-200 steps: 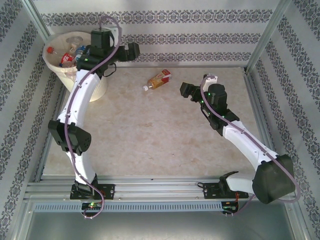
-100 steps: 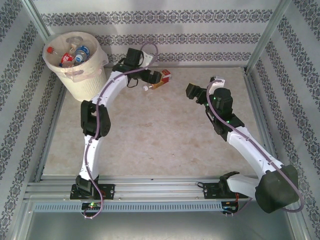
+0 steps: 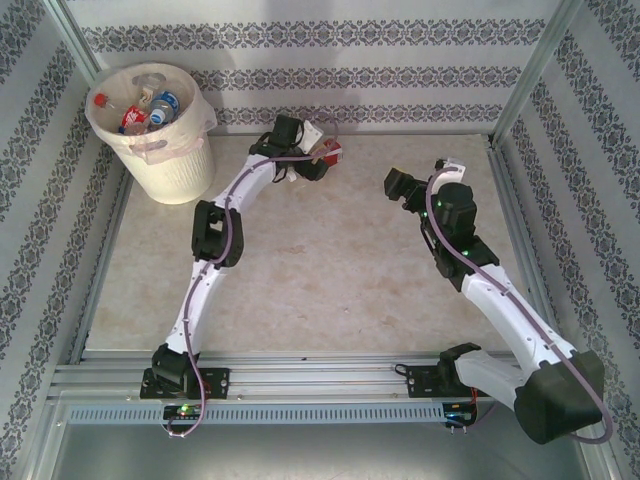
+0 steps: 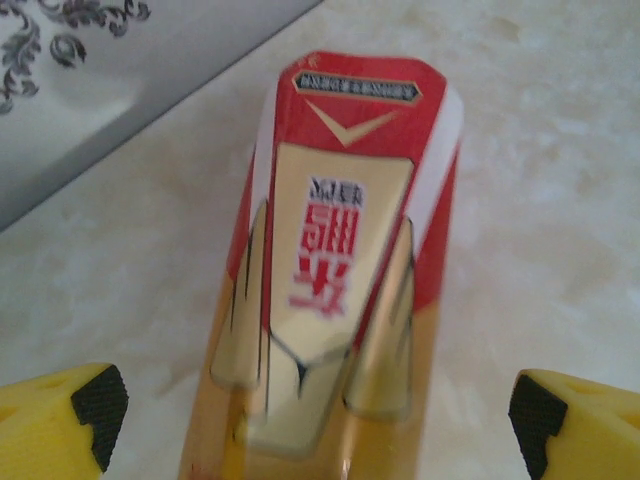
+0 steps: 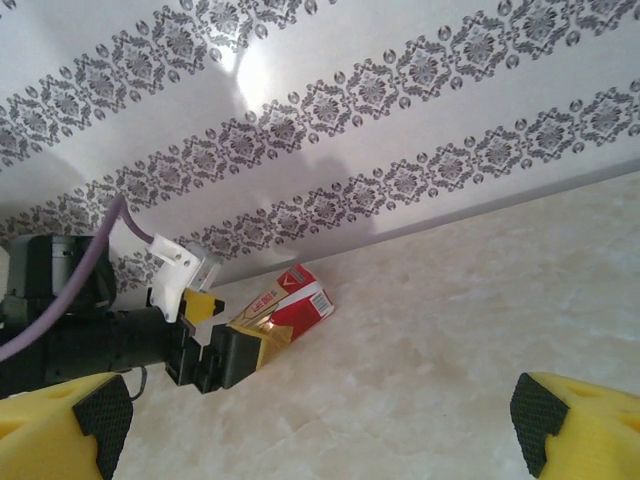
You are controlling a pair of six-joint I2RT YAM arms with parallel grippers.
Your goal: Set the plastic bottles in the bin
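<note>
Bottle (image 4: 330, 280) by patterned wall (image 4: 100, 90), left gripper (image 4: 315, 405) wide astride it, bin (image 3: 175, 175) apart

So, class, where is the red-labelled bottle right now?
In the top view the bottle lies on the table near the back wall, right of the bin, with the open left gripper straddling it.

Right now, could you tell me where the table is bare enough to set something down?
Widest bare patch: mid-table, between the two arms, from the near rail to the bottle. Another: between bin and rail, left of the left arm. Crowded by the far wall, where the left gripper straddles the bottle.
</note>
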